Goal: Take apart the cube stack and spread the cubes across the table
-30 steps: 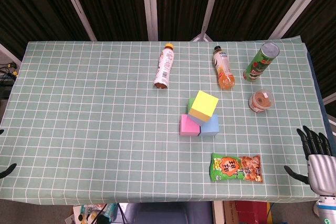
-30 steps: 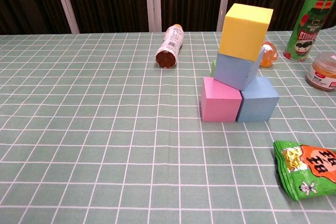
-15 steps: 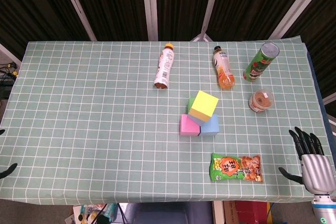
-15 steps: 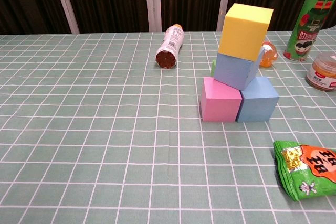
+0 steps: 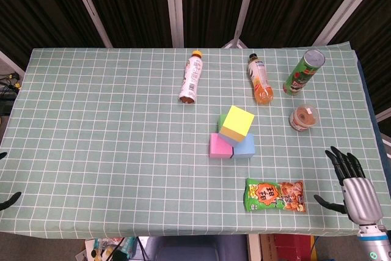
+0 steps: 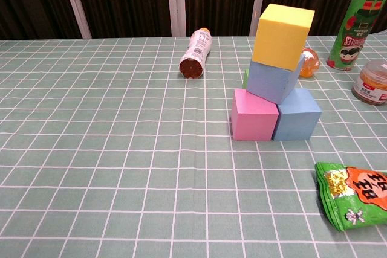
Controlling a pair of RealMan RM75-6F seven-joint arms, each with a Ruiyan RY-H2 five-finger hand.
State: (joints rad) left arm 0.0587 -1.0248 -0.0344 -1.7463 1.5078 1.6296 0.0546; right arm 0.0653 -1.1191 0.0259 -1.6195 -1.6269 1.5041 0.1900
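Head view high above, looking down on whole table [image 5: 91, 120], chest view low, close, level, both sharing cube stack [image 6: 275, 77]

- A staged test area in a lab or robot workspace, not a home.
- A table [image 5: 91, 120] under a green checked cloth stands alone, floor and cables showing past its left edge.
- Black pleated curtains [image 5: 128, 4] on pale metal frame posts [image 5: 174, 4] close off the far edge.
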